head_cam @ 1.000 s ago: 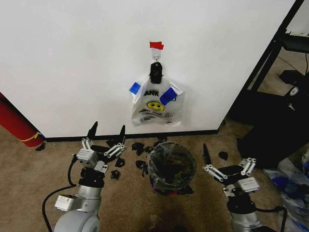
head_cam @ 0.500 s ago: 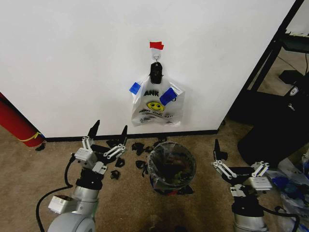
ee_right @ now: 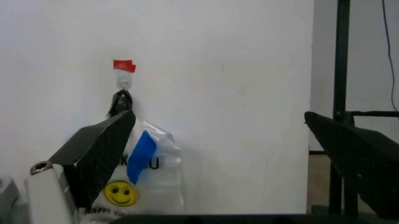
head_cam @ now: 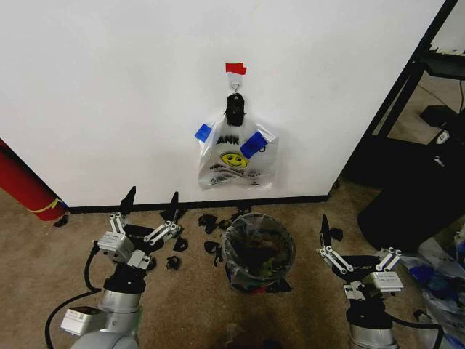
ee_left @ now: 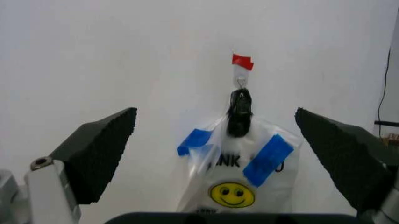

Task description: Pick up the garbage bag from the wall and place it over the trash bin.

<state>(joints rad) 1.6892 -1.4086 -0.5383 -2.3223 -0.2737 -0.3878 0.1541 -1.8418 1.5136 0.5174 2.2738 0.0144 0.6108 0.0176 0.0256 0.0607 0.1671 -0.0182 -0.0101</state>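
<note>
The garbage bag [head_cam: 234, 156], see-through with blue tape patches and a yellow smiley, hangs on the white wall [head_cam: 109, 87] from a hook under a red tape piece [head_cam: 235, 68], pinched by a black clip [head_cam: 234, 109]. It also shows as the bag [ee_left: 237, 179] in the left wrist view and the bag [ee_right: 140, 182] in the right wrist view. Below it on the carpet stands the trash bin [head_cam: 258, 254], see-through, with crinkly clear plastic at its rim. My left gripper [head_cam: 153, 195] is open, low and left of the bin. My right gripper [head_cam: 360, 243] is open, right of the bin.
A long red cylinder with a yellow band [head_cam: 22, 185] leans at the far left. Black scraps [head_cam: 207, 225] litter the carpet between baseboard and bin. A black rack frame [head_cam: 407, 94] and dark items fill the right side, with blue-tinted plastic [head_cam: 443, 280] at the far right.
My left gripper has drawn back, lower and leftward. My right gripper has shifted to the right, away from the bin. The bag and the bin have stayed put.
</note>
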